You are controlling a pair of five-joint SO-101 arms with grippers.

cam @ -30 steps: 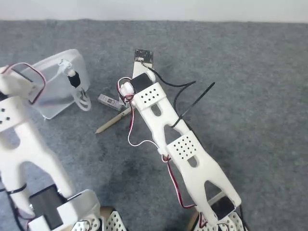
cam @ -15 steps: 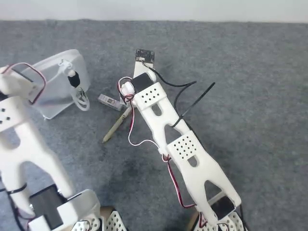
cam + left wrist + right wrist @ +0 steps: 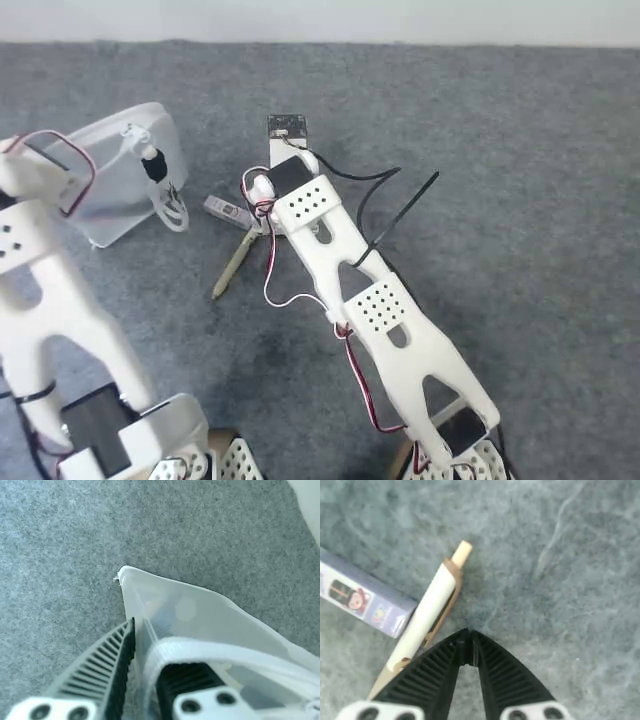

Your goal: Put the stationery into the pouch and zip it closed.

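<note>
Grey carpet (image 3: 520,150) bears a translucent white plastic pouch (image 3: 105,175) at ten o'clock, its wall pinched by the left gripper (image 3: 142,630). The right gripper (image 3: 468,637), tips pressed together and empty, sits just beside a cream pen (image 3: 233,265). A small white rectangular box (image 3: 228,211) lies at the pen's twelve o'clock.

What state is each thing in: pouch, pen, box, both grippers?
Pouch: edge clamped, looks unzipped.
Pen: lying flat, outside the pouch, not gripped.
Box: lying flat beside the pen, outside the pouch.
Left gripper: shut on the pouch edge.
Right gripper: shut, empty, tips beside the pen.
</note>
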